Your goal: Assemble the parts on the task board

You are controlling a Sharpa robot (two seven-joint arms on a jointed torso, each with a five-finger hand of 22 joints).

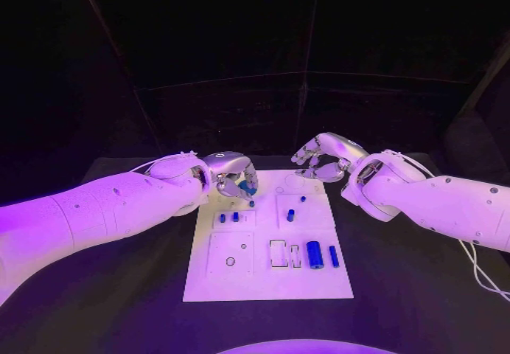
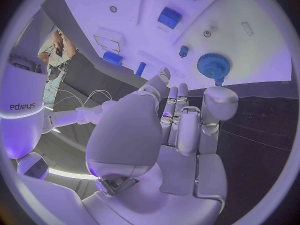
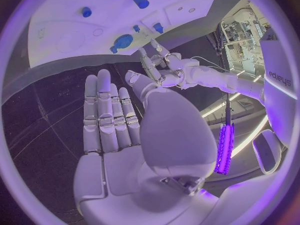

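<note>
The white task board (image 1: pixel 266 276) lies in the middle of the black table. My left hand (image 1: pixel 232 175) hovers over the board's far left corner and reaches toward a blue gear (image 1: pixel 247 188). In the left wrist view the gear (image 2: pixel 214 65) sits just beyond the index fingertip, resting on the board. My right hand (image 1: pixel 322 158) hangs over the board's far right corner, fingers slightly bent and close together, holding nothing. From the right wrist I see the left hand (image 3: pixel 164 67) and the gear (image 3: pixel 123 41).
Several blue parts stand in the board: two short pegs (image 1: pixel 228 217) left of centre, a peg (image 1: pixel 290 214) in the middle, a thick cylinder (image 1: pixel 315 254) and a thin one (image 1: pixel 334 256) near the right edge. A round hole (image 1: pixel 231 261) is at the near left.
</note>
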